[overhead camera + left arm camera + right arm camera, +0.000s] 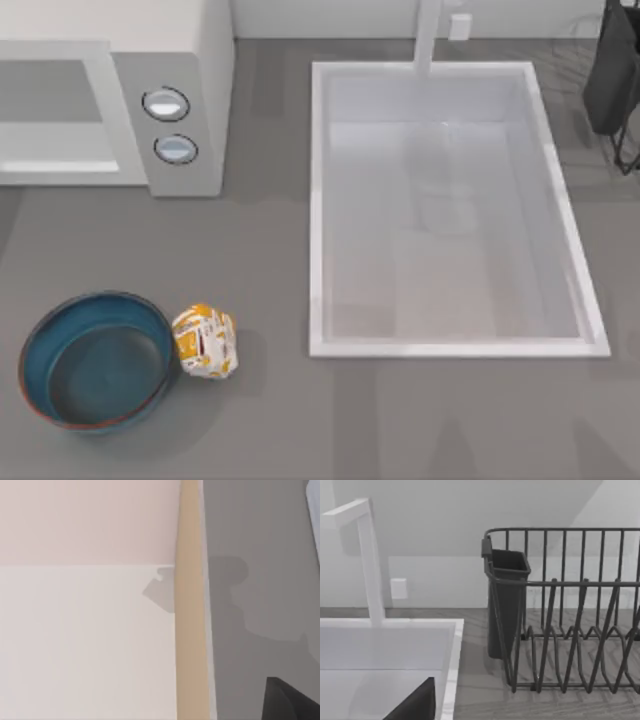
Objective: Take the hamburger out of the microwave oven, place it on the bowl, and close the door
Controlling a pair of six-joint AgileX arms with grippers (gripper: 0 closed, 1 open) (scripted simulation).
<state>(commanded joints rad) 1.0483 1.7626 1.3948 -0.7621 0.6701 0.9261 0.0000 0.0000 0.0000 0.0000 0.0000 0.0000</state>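
Note:
The hamburger [205, 342], a white paper lump with orange patches, lies on the grey table against the right outer side of the bowl [40, 330], not inside it. The blue bowl stands at the front left with nothing in it. The white microwave oven [180, 60] stands at the back left, its two knobs facing forward. Its front shows a grey area over a paler band in a white frame; whether that is the door or the open cavity, I cannot tell. A dark part of my left gripper [292, 702] shows above a grey surface. A dark part of my right gripper [415, 705] hangs over the sink.
A large white sink [318, 200] with a faucet [428, 35] fills the middle and right of the table. A dark wire dish rack [615, 70] with a cutlery holder [506, 605] stands at the back right. Bare table lies along the front.

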